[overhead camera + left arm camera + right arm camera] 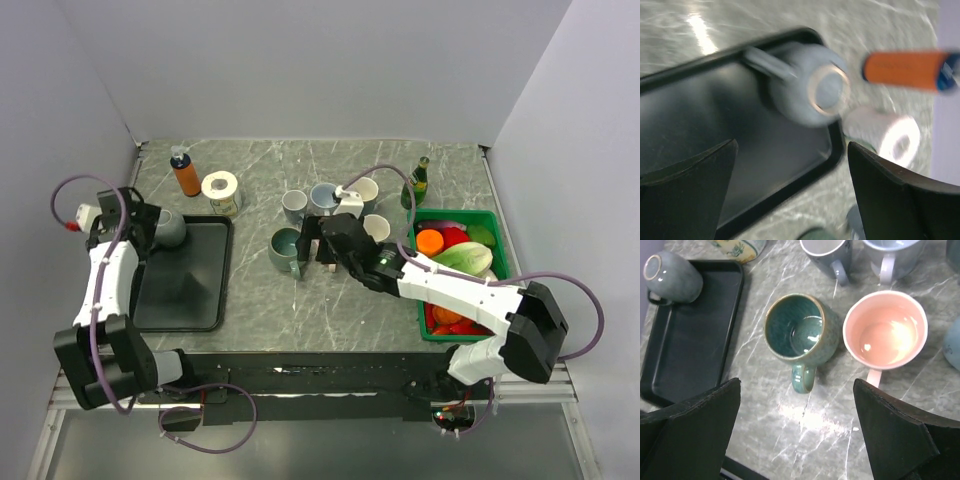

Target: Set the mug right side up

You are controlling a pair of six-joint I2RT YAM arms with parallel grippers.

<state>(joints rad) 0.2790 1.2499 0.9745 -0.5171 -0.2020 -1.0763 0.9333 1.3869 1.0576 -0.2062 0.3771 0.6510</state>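
Grey mug (170, 228) sits base-up in the far left corner of the black tray (185, 285) by your surface's (290, 310) left edge, with left pincer (792, 145) spread before it and right pincer (796, 381) spread above the pink mug.

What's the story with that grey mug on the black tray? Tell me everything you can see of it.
The grey mug looks like glazed ceramic, dull blue-grey, with a paler ring around its foot. It stands upside down, base up and mouth down, in the far left corner of the black tray. One loop handle sticks out of its side. Only the tray touches it; the left gripper hangs open nearby, clear of it. Its inside is hidden.
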